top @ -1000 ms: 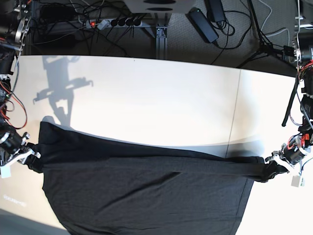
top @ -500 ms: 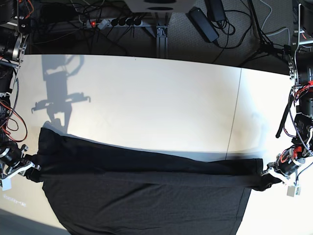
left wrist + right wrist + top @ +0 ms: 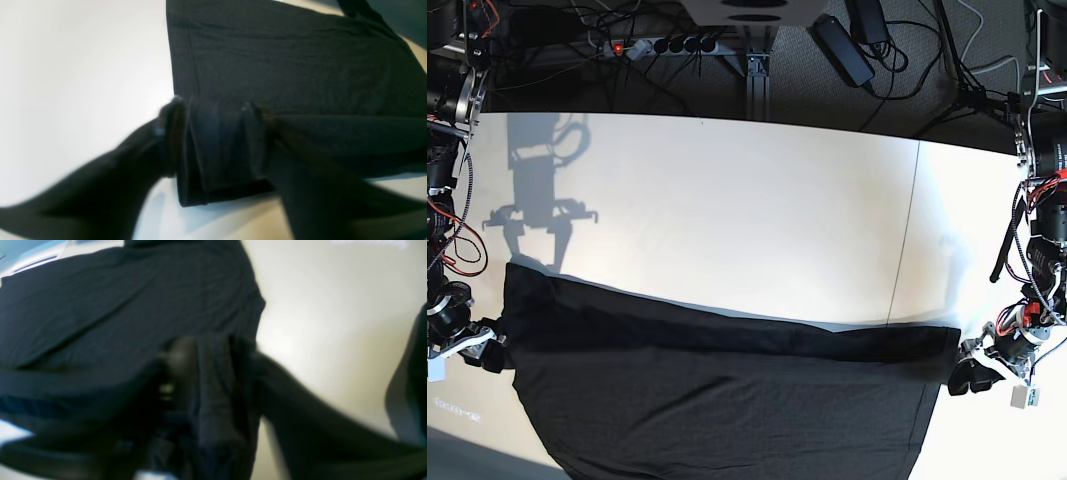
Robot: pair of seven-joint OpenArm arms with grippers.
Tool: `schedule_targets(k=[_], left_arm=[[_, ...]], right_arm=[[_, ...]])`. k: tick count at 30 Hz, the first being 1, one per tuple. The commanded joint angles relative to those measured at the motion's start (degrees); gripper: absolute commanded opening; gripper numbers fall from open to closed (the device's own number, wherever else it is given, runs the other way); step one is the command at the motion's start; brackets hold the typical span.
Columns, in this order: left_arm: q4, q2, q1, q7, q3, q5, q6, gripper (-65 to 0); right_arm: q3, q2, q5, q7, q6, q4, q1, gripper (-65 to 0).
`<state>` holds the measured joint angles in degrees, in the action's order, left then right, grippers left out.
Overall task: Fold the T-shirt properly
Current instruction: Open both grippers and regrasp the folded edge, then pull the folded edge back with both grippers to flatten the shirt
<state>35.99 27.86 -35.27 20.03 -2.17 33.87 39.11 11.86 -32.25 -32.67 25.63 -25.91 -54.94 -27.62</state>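
The black T-shirt [image 3: 727,400] lies spread over the near half of the white table [image 3: 727,200], with a folded band running across its far edge. My left gripper [image 3: 972,375] is at the band's right end. In the left wrist view the left gripper [image 3: 213,133] is open, its fingers [image 3: 170,133] standing on either side of the folded T-shirt [image 3: 283,60] edge. My right gripper [image 3: 485,350] is at the band's left end. The blurred right wrist view shows the right gripper [image 3: 220,373] with its jaws apart and bunched T-shirt [image 3: 116,306] cloth between them.
A seam [image 3: 907,230] runs across the table on the right. The right arm's shadow [image 3: 537,215] falls on the far left. Behind the table lie a power strip [image 3: 662,45], cables and a tripod leg [image 3: 967,95]. The shirt reaches the picture's bottom edge.
Both grippers have moved toward the near edge. Both have gone from shut on the cloth to jaws apart.
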Motion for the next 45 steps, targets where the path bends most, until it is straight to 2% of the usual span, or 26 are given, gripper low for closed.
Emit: schedule_targets(k=[1, 2, 3, 7, 9, 11, 12, 13, 15, 16, 21, 25, 28, 31, 33, 41, 42, 44, 45], left_arm=[[0.7, 0.4, -2.1, -1.4, 0.2, 0.8, 0.9, -28.7], [0.7, 0.2, -2.1, -1.4, 0.2, 0.7, 0.9, -28.7], [0.7, 0.0, -2.1, -1.4, 0.2, 0.5, 0.9, -28.7], [0.8, -0.5, -2.1, -1.6, 0.2, 0.0, 0.9, -28.8], [0.8, -0.5, -2.2, -2.1, 0.2, 0.1, 0.9, -29.0], [0.8, -0.6, -2.5, -2.1, 0.2, -0.1, 0.9, -34.3], [0.8, -0.6, -2.5, -2.0, 0.2, -0.4, 0.9, -40.1], [0.8, -0.7, -2.5, -2.0, 0.2, -0.8, 0.9, -47.9], [0.8, -1.2, -2.5, -2.0, 0.2, -2.6, 0.9, -62.6], [0.8, -1.6, -2.5, -2.0, 0.2, -3.5, 0.9, -65.0], [0.8, -4.3, -2.5, 1.2, 0.1, -8.4, 0.9, -65.0], [0.8, -6.6, -2.3, 6.0, -1.5, -10.8, -6.9, -65.0], [0.8, -7.6, -2.1, 8.6, -4.7, -14.1, -9.9, -65.0], [0.8, -7.7, -1.7, 9.8, -8.6, -15.5, -13.3, -65.0], [0.8, -7.7, -1.3, 9.9, -10.8, -15.6, -14.3, -65.0], [0.8, -7.5, -0.6, 12.0, -13.2, -15.5, -14.3, -65.0], [0.8, -7.1, -0.6, 12.0, -13.2, -15.5, -12.9, -65.0], [0.9, -6.9, -0.4, 12.0, -13.2, -15.0, -7.2, -65.0], [1.2, -6.9, -0.1, 12.0, -13.2, -15.0, -5.4, -65.0]], right_arm=[[0.4, -1.2, -0.2, -2.2, -3.9, -0.8, -1.7, -30.8], [0.4, -1.2, -0.1, -2.6, -3.9, -0.8, -1.8, -26.9], [0.4, -1.2, -0.1, -2.6, -3.9, -0.8, -1.8, -25.6], [0.4, -1.2, -0.9, -2.5, -3.9, -0.8, -2.4, -25.8], [0.4, -1.2, -3.5, -2.5, -3.9, -0.9, -2.4, -25.8], [0.4, -1.0, -5.3, -2.5, -3.9, -0.9, -2.5, -26.6], [0.4, -0.8, -5.3, -2.6, -3.9, -0.9, -2.5, -31.2], [0.4, -0.3, -5.2, -2.6, -4.0, -0.9, -2.5, -39.3], [0.4, 0.7, -4.8, -2.5, -3.9, -0.9, -2.5, -62.5], [0.4, 1.3, -3.2, -2.3, -4.0, -0.9, -2.4, -65.0], [0.4, 4.3, 7.1, -1.4, -3.9, 0.2, -2.4, -65.0], [0.4, 5.5, 10.5, -1.4, -3.9, 4.2, -2.3, -65.0], [0.4, 5.7, 12.4, -1.4, -3.9, 8.6, -2.3, -65.0], [0.4, 5.7, 12.3, -1.4, -3.9, 12.9, -1.9, -65.0], [0.4, 5.6, 12.1, -1.4, -3.9, 14.4, -0.9, -65.0], [0.4, 5.6, 9.1, -1.4, -3.9, 14.5, 2.4, -65.0], [0.4, 5.6, 8.8, -1.4, -3.9, 14.2, 2.4, -65.0], [0.4, 5.6, 8.1, 0.0, -4.0, 13.8, 2.4, -65.0], [0.4, 5.6, 7.5, 1.4, -3.9, 13.5, 2.4, -65.0]])
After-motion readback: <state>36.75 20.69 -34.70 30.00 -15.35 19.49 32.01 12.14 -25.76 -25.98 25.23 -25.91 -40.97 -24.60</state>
